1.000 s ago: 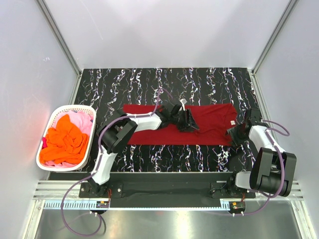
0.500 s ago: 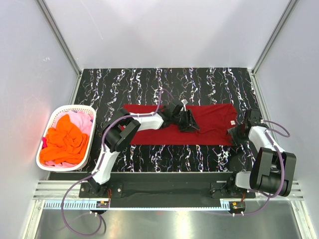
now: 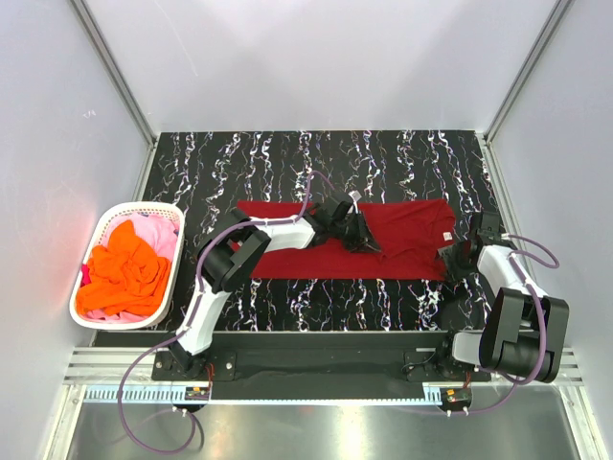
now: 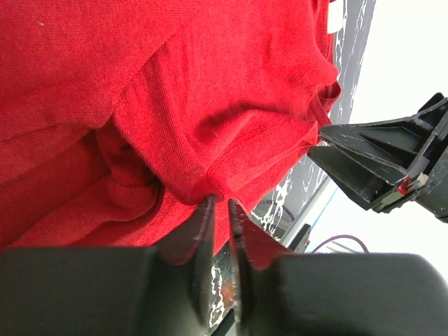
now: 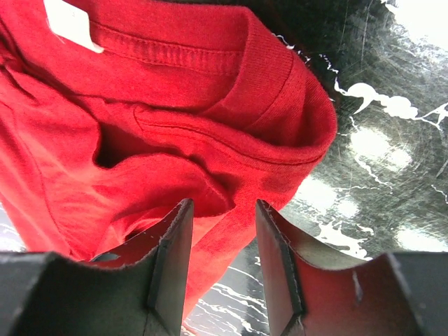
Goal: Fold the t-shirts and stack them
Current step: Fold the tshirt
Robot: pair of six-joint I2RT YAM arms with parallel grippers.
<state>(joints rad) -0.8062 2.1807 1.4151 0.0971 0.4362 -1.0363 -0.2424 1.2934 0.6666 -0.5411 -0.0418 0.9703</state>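
A dark red t-shirt [image 3: 402,230] lies spread lengthwise across the middle of the black marbled table [image 3: 287,163]. My left gripper [image 3: 372,241] rests on its middle. In the left wrist view, that gripper [image 4: 218,201] is shut, pinching a raised fold of the red cloth [image 4: 210,84]. My right gripper [image 3: 454,253] sits at the shirt's right end by the collar. In the right wrist view it [image 5: 222,210] stands open, with the red cloth [image 5: 140,154] bunched between and under its fingers. The white neck label [image 5: 66,21] shows at the top left.
A white plastic basket [image 3: 144,207] stands at the table's left edge, holding an orange t-shirt [image 3: 124,273] and a pink one [image 3: 158,230]. Grey walls enclose the table on three sides. The arm bases sit on a rail along the near edge.
My left gripper has closed from wide open onto a fold of the dark red t-shirt. The right gripper has edged slightly toward the shirt's right end and stayed open.
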